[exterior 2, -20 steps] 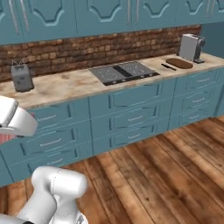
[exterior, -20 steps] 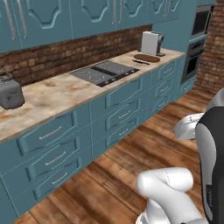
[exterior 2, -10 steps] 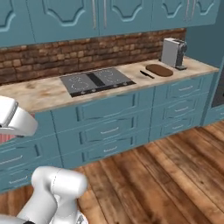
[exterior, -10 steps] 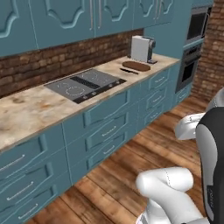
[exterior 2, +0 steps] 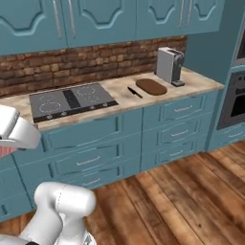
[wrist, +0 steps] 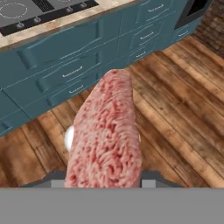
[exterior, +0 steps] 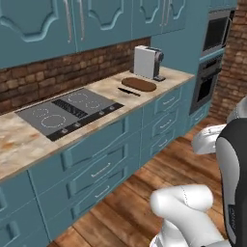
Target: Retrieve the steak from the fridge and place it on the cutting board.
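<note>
The steak (wrist: 106, 135), a pinkish-red raw slab, stands close before the hand camera above the wooden floor, and my gripper (exterior 2: 6, 147) is shut on it. A pink sliver of the steak (exterior 2: 4, 152) shows under the white hand at the left edge of the right base view. The cutting board (exterior: 139, 84) (exterior 2: 151, 87), a dark-brown oval, lies on the counter in front of the coffee machine, far from my hand. The fridge is out of view.
A black knife (exterior: 129, 91) (exterior 2: 135, 92) lies just left of the board. A white coffee machine (exterior: 147, 61) (exterior 2: 170, 65) stands behind it. The black stovetop (exterior: 70, 111) (exterior 2: 72, 100) sits further left. Built-in ovens (exterior: 208, 79) (exterior 2: 234, 95) close the counter's right end. Teal drawers (wrist: 65, 65) face the wooden floor.
The base has driven right along the counter, so the whole scene has shifted: the toaster has left the views and the cutting board is nearer. The steak stays held.
</note>
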